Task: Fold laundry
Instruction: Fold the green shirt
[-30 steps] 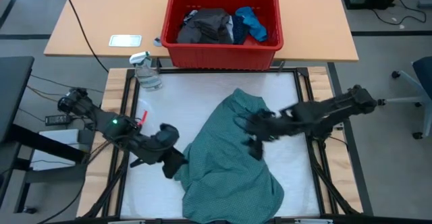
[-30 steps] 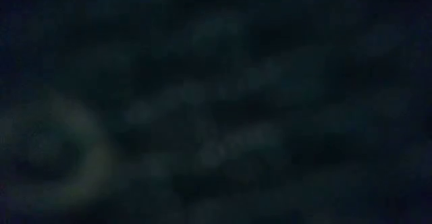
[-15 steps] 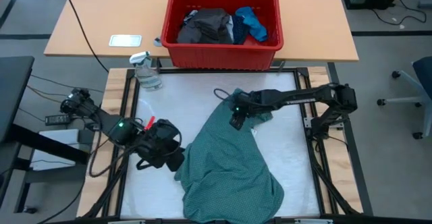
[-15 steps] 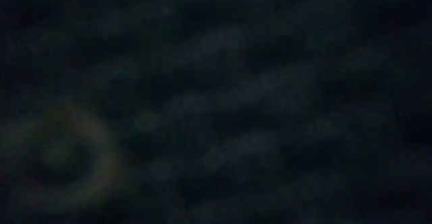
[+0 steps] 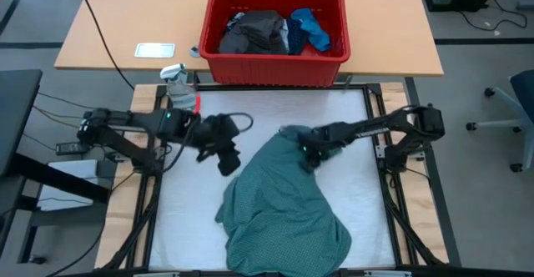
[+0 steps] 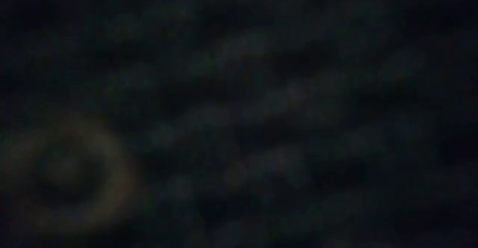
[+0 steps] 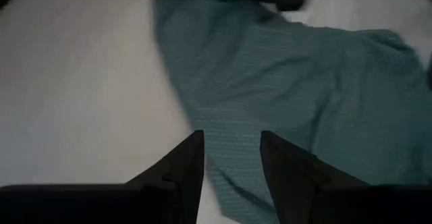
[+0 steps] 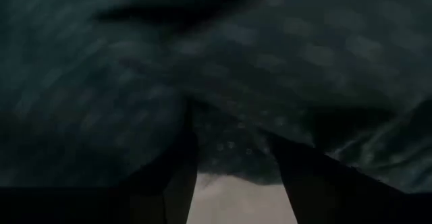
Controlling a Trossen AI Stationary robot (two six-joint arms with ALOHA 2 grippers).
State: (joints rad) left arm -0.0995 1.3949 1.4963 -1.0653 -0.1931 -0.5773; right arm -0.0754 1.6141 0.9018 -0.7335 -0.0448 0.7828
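Note:
A large teal-green shirt (image 5: 288,202) lies crumpled on the white table top (image 5: 200,227). It reaches from the middle of the table down to the near edge. My left gripper (image 5: 227,156) hangs open above the bare table just left of the shirt's far part, and the left wrist view shows the shirt's edge (image 7: 223,129) beyond its fingers. My right gripper (image 5: 309,156) points down onto the shirt's far part with its fingers apart. More laundry lies in the red bin (image 5: 275,64): a dark grey piece (image 5: 254,31) and a bright blue piece (image 5: 310,27). The low view is dark. My right gripper comes at the shirt's far part from above, pointing down. Its two fingers (image 8: 177,163) stand in the cloth, with a raised ridge of the shirt (image 8: 229,140) between them. The shirt lies on the table. Whether the fingers pinch the ridge I cannot tell.
The red bin stands on a wooden table beyond the far edge, beside a phone (image 5: 155,50). A clear spray bottle (image 5: 179,89) stands at the far left corner. Wooden rails (image 5: 150,143) run along both sides of the white top, which is bare to the shirt's left and right.
My left gripper has swung from the shirt's near left edge toward the far edge and somewhat right, rolling as it went. My right gripper has come down from high above the shirt onto its far part. The shirt's far end now lies lower and flatter.

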